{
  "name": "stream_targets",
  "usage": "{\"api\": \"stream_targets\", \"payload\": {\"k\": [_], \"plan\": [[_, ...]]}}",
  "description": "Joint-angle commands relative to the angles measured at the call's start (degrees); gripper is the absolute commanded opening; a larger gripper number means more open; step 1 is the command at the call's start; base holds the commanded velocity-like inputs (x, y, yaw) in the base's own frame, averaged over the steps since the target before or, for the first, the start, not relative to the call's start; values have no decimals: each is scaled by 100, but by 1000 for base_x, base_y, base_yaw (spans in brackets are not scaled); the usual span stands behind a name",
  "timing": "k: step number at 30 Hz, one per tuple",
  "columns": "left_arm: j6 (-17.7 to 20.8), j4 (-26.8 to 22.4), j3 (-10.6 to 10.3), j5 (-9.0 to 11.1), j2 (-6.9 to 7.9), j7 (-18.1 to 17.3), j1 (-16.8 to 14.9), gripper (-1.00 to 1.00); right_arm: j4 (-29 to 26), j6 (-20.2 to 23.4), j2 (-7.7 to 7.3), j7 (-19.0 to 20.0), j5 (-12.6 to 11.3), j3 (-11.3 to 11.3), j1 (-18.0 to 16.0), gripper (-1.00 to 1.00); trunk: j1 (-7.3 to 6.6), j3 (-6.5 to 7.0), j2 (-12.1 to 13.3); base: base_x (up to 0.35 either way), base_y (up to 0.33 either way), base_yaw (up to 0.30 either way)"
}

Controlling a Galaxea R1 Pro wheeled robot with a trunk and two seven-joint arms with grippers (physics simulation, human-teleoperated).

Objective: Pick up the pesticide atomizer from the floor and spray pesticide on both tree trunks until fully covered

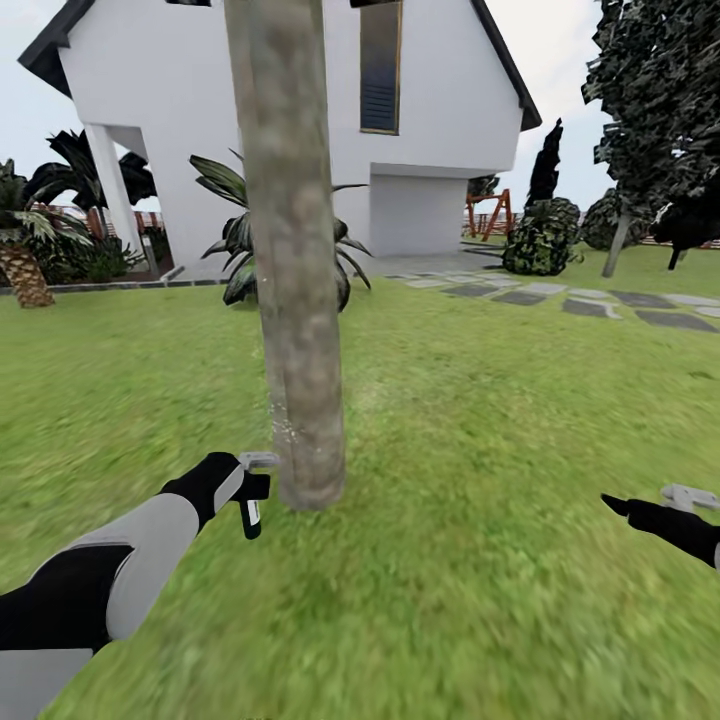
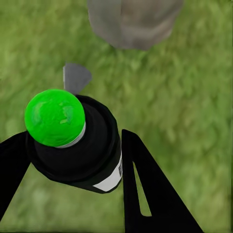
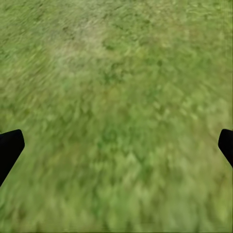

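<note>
One arm mattered: the left gripper (image 1: pixel 252 492) clenched the pesticide atomizer (image 2: pixel 73 141), its nozzle just left of the upright tree trunk (image 1: pixel 290 250); the right gripper (image 1: pixel 640 508), splayed empty, hung far right.

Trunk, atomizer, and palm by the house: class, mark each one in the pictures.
Trunk (image 1: pixel 292 300): head view, mid-column bark.
Atomizer (image 2: pixel 54 116): left wrist view, green cap, between the left tool's fingers.
Palm (image 1: pixel 22 272): head view, scaly stem.
</note>
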Motion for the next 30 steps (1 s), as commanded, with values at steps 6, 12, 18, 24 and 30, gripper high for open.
{"api": "stream_targets", "payload": {"k": [6,12,18,24,30], "plan": [[0,0,-1,4,0,0,0,-100,0,0,0,6,0,0,0,100,0,0,0,29,-327,105],[-5,0,-1,22,0,0,0,-100,0,0,4,2,0,0,0,100,0,0,0,78,-327,152],[-8,0,-1,25,0,0,0,-100,0,0,4,2,0,0,0,100,0,0,0,80,-327,249],[-188,0,-1,32,0,0,0,-100,0,0,4,1,0,0,0,100,0,0,0,113,-326,250],[-246,-173,-11,13,-30,7,0,-100,0,0,-2,2,0,0,0,100,0,0,0,124,-283,218]]}}
